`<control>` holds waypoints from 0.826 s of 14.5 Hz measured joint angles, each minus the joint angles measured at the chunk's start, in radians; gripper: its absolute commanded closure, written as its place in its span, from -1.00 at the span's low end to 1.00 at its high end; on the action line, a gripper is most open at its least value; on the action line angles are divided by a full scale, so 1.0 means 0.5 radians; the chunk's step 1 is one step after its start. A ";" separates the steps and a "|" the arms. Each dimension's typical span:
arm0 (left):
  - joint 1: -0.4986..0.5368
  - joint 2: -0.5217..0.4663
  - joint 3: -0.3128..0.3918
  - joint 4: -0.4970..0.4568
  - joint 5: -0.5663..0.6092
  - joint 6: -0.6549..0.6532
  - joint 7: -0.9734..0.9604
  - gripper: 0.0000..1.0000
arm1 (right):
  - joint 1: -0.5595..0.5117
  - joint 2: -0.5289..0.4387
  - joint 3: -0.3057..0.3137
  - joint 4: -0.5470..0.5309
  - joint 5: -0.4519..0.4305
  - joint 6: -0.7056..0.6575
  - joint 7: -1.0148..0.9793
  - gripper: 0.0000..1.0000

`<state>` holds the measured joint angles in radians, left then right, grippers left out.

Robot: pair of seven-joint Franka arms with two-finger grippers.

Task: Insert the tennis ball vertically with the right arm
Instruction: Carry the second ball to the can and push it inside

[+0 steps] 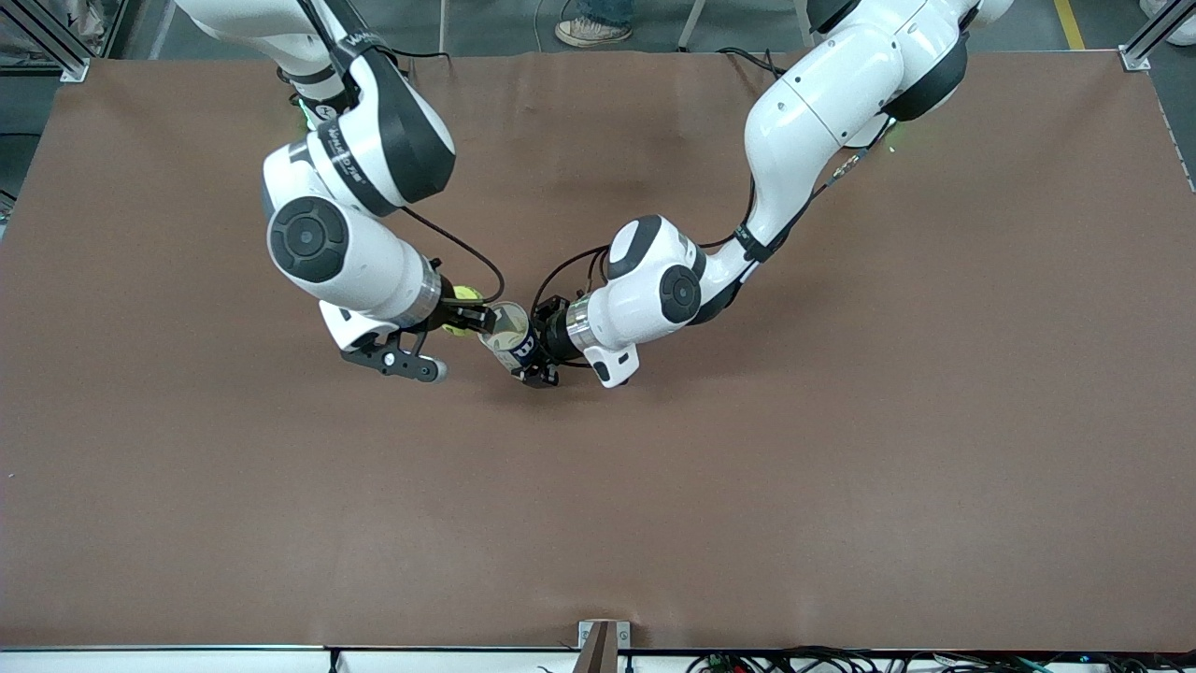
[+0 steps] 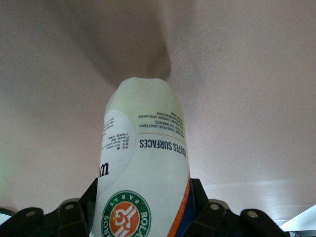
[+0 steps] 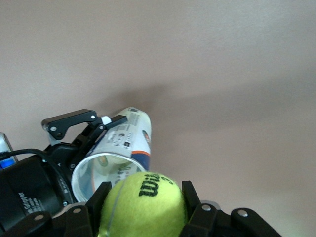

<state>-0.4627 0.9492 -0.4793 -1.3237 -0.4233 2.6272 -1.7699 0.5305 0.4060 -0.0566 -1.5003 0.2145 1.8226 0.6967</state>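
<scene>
My right gripper (image 1: 464,315) is shut on a yellow-green tennis ball (image 1: 462,307); in the right wrist view the ball (image 3: 143,205) fills the space between the black fingers (image 3: 96,200). Just past it gapes the open mouth of a clear tennis-ball can (image 3: 116,148) with a white, orange and blue label. The can (image 1: 509,335) is tilted above the middle of the table, its mouth toward the ball. My left gripper (image 1: 529,361) is shut on the can's labelled body (image 2: 143,163), one finger (image 2: 202,197) at each side. Ball and can mouth are almost touching.
The brown table cover (image 1: 841,449) stretches wide all around both hands. A small metal bracket (image 1: 603,637) and cables (image 1: 841,662) sit along the edge nearest the front camera. Metal frame posts (image 1: 1145,42) stand at the corners by the arm bases.
</scene>
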 measured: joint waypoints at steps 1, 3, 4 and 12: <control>0.000 0.000 0.000 0.000 0.000 0.000 0.000 -0.49 | 0.018 0.012 0.000 0.005 0.000 0.030 0.026 0.21; 0.000 0.000 0.000 0.000 0.000 0.000 0.000 -0.49 | 0.041 0.044 0.000 0.036 0.000 0.050 0.068 0.21; 0.000 0.000 0.000 0.000 0.000 0.000 0.000 -0.49 | 0.044 0.063 0.000 0.052 0.000 0.053 0.076 0.21; 0.000 0.000 0.000 0.000 0.000 0.000 0.000 -0.49 | 0.074 0.139 -0.001 0.101 0.000 0.084 0.092 -1.00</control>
<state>-0.4626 0.9492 -0.4791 -1.3237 -0.4232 2.6272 -1.7698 0.5672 0.4754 -0.0572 -1.4497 0.2146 1.8646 0.7429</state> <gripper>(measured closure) 0.251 0.304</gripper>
